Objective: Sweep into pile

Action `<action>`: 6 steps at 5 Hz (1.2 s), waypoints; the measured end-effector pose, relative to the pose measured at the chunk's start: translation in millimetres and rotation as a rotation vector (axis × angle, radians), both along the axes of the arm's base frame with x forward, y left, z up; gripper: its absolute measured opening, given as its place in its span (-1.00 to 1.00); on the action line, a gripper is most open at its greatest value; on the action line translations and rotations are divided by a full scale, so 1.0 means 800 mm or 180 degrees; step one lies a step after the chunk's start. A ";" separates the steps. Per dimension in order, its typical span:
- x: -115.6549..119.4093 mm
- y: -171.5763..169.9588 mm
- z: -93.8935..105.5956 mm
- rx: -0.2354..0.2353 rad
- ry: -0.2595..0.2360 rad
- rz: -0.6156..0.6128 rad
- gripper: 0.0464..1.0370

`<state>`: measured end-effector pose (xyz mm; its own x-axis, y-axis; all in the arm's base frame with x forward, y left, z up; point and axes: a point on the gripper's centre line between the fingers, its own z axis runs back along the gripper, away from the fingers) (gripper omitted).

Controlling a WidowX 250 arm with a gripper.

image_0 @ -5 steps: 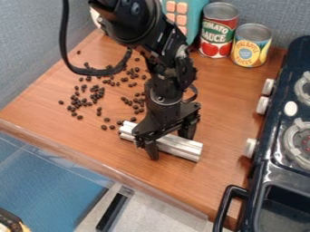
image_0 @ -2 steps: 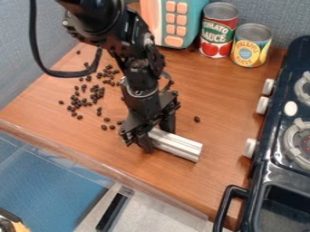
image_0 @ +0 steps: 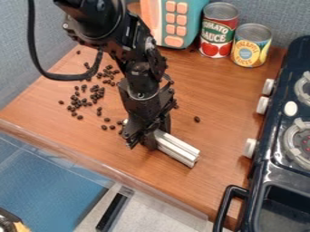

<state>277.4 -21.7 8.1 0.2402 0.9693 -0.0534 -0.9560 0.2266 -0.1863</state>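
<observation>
The black two-finger gripper (image_0: 158,137) has narrowed onto the silver, grooved metal bar (image_0: 177,148), turning it to a steeper angle on the brown wood-grain tabletop (image_0: 221,97). This indicates a working grasp. Small dark oval beans (image_0: 94,96) lie scattered, mostly left of the bar. Sweeping likely follows; keep the bar's edge low.

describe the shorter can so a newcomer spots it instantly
Find the dark toy stove on the right. Just left of its far end, two cans stand together. The shorter can is yellow and blue, unlike its taller red-and-green neighbour.
</observation>
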 end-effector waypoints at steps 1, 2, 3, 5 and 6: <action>-0.015 -0.024 0.016 -0.0339 0.0107 0.0242 -0.28; -0.016 -0.041 0.070 -0.0661 -0.0184 0.0488 -0.28; -0.032 -0.041 0.086 -0.0652 -0.0257 0.0945 -0.28; -0.068 -0.021 0.059 0.0046 -0.0007 0.2484 -0.28; -0.065 -0.024 0.058 0.0044 0.0165 0.3057 -0.28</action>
